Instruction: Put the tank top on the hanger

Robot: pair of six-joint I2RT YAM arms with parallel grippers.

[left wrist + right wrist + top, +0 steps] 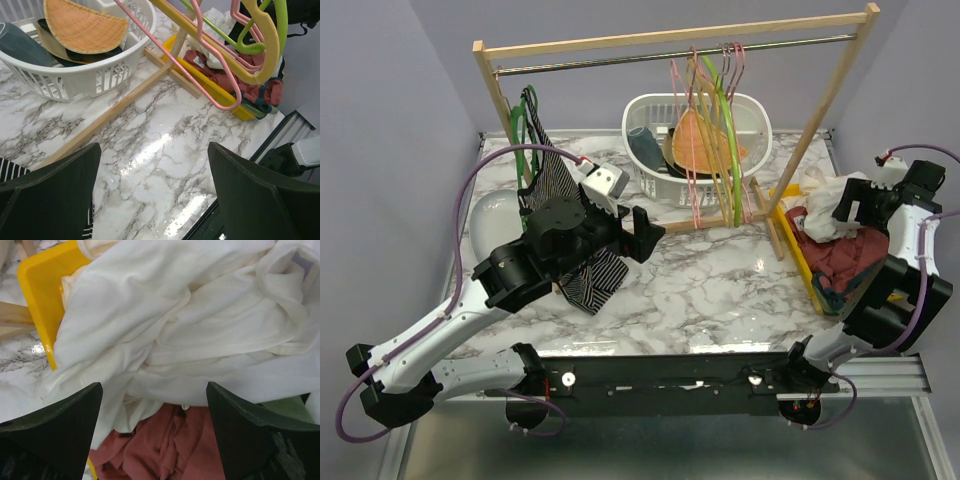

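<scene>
The white tank top [817, 198] lies crumpled on top of the clothes pile in the yellow bin [800, 255] at the right. In the right wrist view it [175, 315] fills the upper frame. My right gripper [845, 205] hovers just above it, open and empty [154, 386], jaws wide over the white fabric and a red garment [170, 450]. Thin pink wire hangers [692, 130] hang on the rail; one shows in the left wrist view [200, 85]. My left gripper [642, 232] is open and empty above the marble [154, 148], left of the rack's base.
A white laundry basket [650, 182] with a wicker item stands behind the wooden rack base [705, 222]. Lime-green and yellow hangers [720, 120] hang beside the pink ones. A dark green hanger [520, 140] holds a striped garment [588, 275] under the left arm.
</scene>
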